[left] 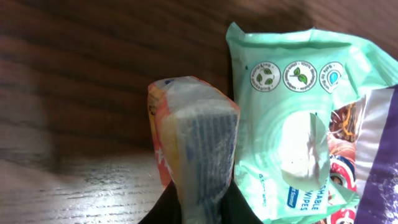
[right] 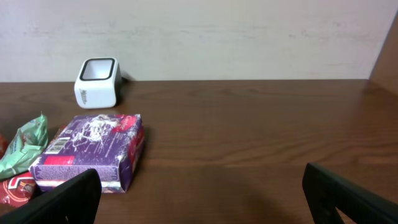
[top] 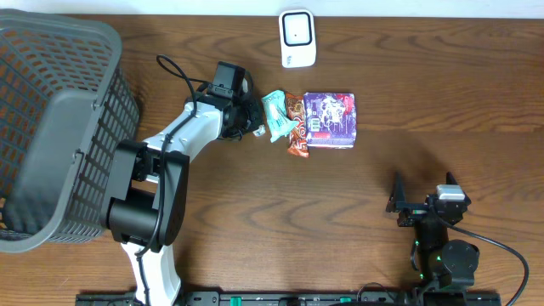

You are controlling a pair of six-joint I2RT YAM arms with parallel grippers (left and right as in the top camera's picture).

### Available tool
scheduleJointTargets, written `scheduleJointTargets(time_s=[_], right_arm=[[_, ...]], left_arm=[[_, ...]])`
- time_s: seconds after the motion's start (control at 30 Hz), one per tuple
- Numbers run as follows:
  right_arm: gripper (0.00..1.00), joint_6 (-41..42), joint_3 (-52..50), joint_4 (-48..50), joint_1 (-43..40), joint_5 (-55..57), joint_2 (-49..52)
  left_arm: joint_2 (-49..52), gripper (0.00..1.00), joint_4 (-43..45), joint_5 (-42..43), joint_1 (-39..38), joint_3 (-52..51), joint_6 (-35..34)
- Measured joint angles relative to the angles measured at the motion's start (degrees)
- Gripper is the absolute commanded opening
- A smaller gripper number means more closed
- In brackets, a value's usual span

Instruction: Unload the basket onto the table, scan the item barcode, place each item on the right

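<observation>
Grasp stage of the scan. We found the left gripper (top: 252, 121) clenched on a small orange-and-white packet (left: 198, 140), held on edge just beside the green wipes pack (left: 298, 106), with the purple box (top: 330, 119) beyond. The right gripper (top: 422, 204) stood released and empty, well apart. We judged that the next move called for letting go of the packet on the table beside the wipes.
</observation>
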Motion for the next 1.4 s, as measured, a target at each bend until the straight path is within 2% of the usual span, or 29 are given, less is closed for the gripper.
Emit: scheduleJointTargets(time_s=[0.03, 0.1, 0.43, 0.87, 1.0, 1.1, 1.4], right_arm=[[0.99, 0.0, 0.0, 0.0, 0.0, 0.0, 0.0], [0.99, 0.0, 0.0, 0.0, 0.0, 0.0, 0.0], [0.99, 0.0, 0.0, 0.0, 0.0, 0.0, 0.0], [0.99, 0.0, 0.0, 0.0, 0.0, 0.0, 0.0], [0.99, 0.0, 0.0, 0.0, 0.0, 0.0, 0.0], [0.99, 0.0, 0.0, 0.0, 0.0, 0.0, 0.0], [0.99, 0.0, 0.0, 0.0, 0.0, 0.0, 0.0]], left_arm=[[0.0, 0.47, -0.3, 0.4, 0.0, 0.0, 0.2], [0.1, 0.53, -0.8, 1.1, 0.0, 0.0, 0.3], [-0.3, 0.53, -4.0, -1.1, 0.7, 0.0, 3.7], [-9.3, 0.54, -5.8, -4.9, 3.5, 0.0, 5.0], [-9.3, 0.51, -6.2, -5.0, 3.5, 0.0, 5.0], [-9.3, 0.40, -6.7, -4.9, 3.5, 0.0, 5.2], [-9.3, 0.39, -8.7, -5.0, 3.5, 0.0, 5.6]])
